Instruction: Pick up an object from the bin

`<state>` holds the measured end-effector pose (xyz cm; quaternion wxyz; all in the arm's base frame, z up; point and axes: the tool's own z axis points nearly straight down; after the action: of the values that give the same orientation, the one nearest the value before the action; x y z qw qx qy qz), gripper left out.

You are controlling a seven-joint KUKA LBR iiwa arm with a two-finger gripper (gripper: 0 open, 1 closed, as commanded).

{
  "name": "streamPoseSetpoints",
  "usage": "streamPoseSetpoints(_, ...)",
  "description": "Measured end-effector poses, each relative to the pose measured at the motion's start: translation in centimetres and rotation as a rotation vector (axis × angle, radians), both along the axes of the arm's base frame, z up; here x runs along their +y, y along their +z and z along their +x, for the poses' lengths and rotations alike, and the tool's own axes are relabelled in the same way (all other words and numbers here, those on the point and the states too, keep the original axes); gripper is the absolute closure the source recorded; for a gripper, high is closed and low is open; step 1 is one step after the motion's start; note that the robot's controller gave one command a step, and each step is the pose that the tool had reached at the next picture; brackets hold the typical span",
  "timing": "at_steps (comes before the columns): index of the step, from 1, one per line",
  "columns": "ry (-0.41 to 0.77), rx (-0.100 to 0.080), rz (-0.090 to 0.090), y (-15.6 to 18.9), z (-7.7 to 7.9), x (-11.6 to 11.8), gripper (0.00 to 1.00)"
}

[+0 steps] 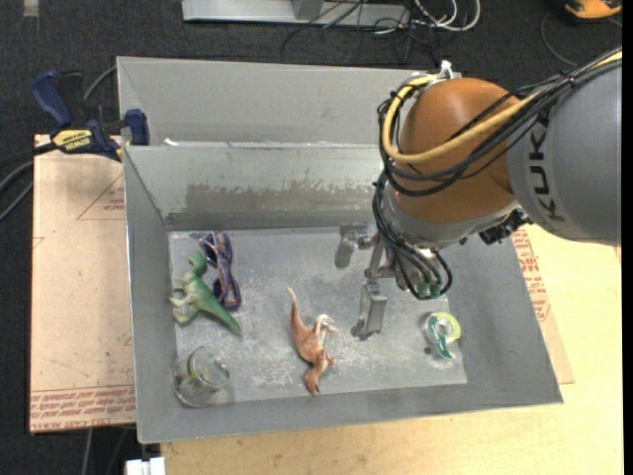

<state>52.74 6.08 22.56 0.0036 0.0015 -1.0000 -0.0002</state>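
Just beside the gripper, towards the view's left, lies an orange toy dinosaur, while the gripper's two fingers stand apart, holding nothing, and a small green-and-yellow thing lies on its other side.

Just left of the grey fingers lies an orange-tan dinosaur; right of them, the ring toy is green, yellow and white. Farther left are a green dinosaur and a purple-striped item. The bin is grey.

Bright, even light; faint soft shadows
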Motion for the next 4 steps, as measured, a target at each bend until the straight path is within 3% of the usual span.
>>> streamPoseSetpoints(1, -0.003, -0.008, 0.001, 0.4, 0.1, 0.0, 0.00)
streamPoseSetpoints(2, 0.097, -0.001, 0.001, -6.7, -4.1, -1.6, 0.00)
streamPoseSetpoints(3, 0.050, -0.010, 0.003, -8.3, -2.7, 1.7, 0.00)
streamPoseSetpoints(4, 0.183, -0.002, 0.004, -11.8, -1.8, 6.6, 0.00)
